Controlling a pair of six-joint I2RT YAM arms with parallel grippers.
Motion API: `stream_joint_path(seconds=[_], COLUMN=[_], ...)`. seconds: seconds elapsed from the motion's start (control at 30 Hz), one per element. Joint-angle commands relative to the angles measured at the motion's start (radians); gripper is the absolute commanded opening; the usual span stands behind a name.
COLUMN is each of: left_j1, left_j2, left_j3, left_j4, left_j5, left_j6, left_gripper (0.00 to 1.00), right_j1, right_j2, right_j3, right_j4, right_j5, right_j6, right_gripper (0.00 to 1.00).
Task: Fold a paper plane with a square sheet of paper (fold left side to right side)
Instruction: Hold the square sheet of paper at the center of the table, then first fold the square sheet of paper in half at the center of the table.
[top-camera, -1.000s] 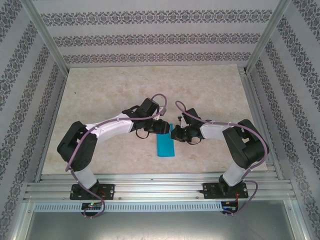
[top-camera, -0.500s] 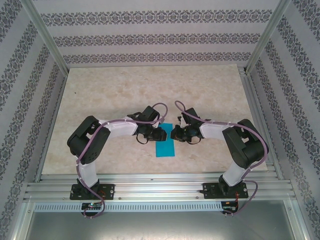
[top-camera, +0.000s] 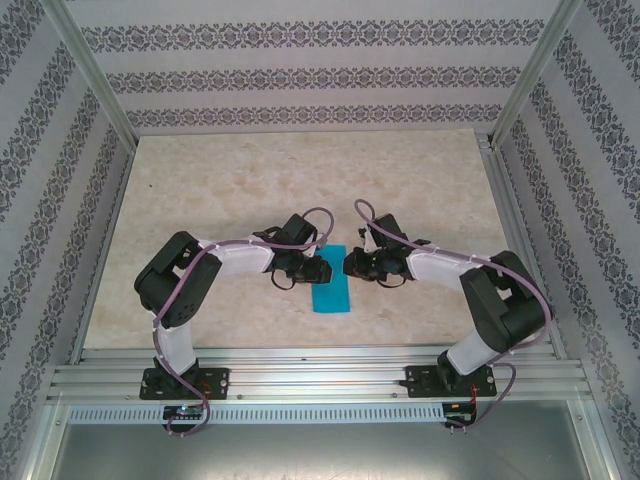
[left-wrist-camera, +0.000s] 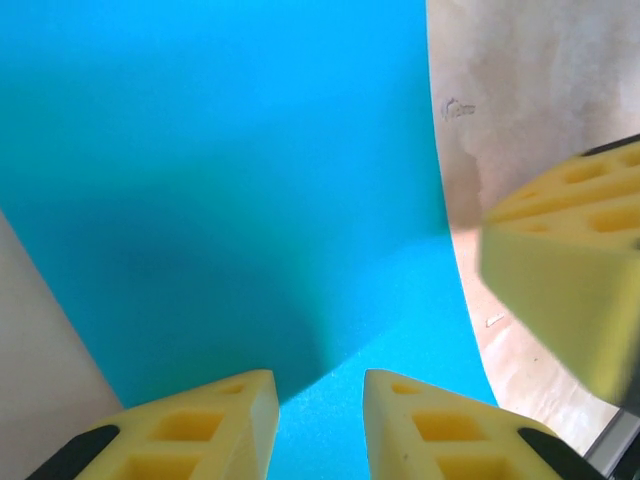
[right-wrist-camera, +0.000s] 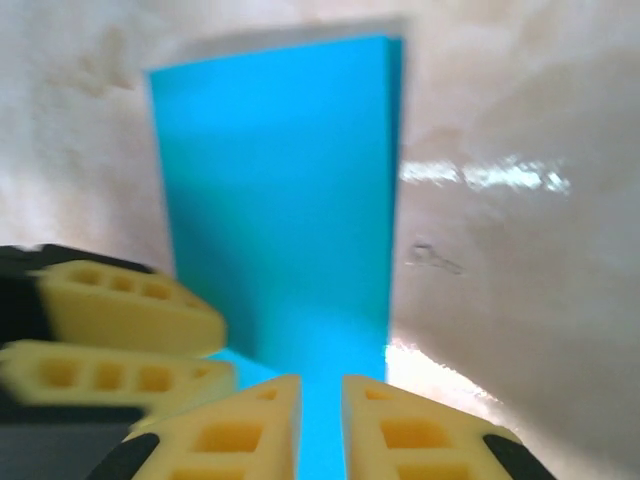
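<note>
On the left, the left arm (top-camera: 215, 262) bends in toward the middle of the table (top-camera: 220, 180). Its end, the left gripper (top-camera: 322, 268), sits low over the top left part of the blue sheet of paper (top-camera: 331, 292). In the left wrist view, the left gripper (left-wrist-camera: 320, 385) has its two yellow fingers (left-wrist-camera: 215, 430) a little apart. Blue paper (left-wrist-camera: 230, 180) shows in the gap, and nothing is held between them.

In the middle, the paper lies flat on the table, near the front edge. From above it is a tall, thin shape, not a square. Its far end is tucked under the two grippers, and its near end is bare.

On the right, the right gripper (top-camera: 349, 265) faces the left one, just beside it, over the top right part of the paper. In the right wrist view, the right gripper (right-wrist-camera: 320, 385) has its yellow fingers (right-wrist-camera: 400, 435) a tiny bit apart, gripping nothing. That view is blurry, so I cannot tell if the tips touch the paper (right-wrist-camera: 280, 200). A thin second edge peeks out along the paper's right side there. The right arm (top-camera: 470, 275) bends back to its base.
</note>
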Motion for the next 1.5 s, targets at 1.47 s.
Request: stream_joint_path(seconds=[1.47], left_j1=[0.072], left_j2=[0.068], left_j3=[0.126], left_j4=[-0.039], left_j5=[-0.048], left_j6=[0.028], left_gripper=[0.48], right_j1=[0.175], right_j2=[0.07], right_j3=[-0.186], right_j4=[-0.076], right_j5=[0.155], right_j6=[0.101], right_gripper=[0.15])
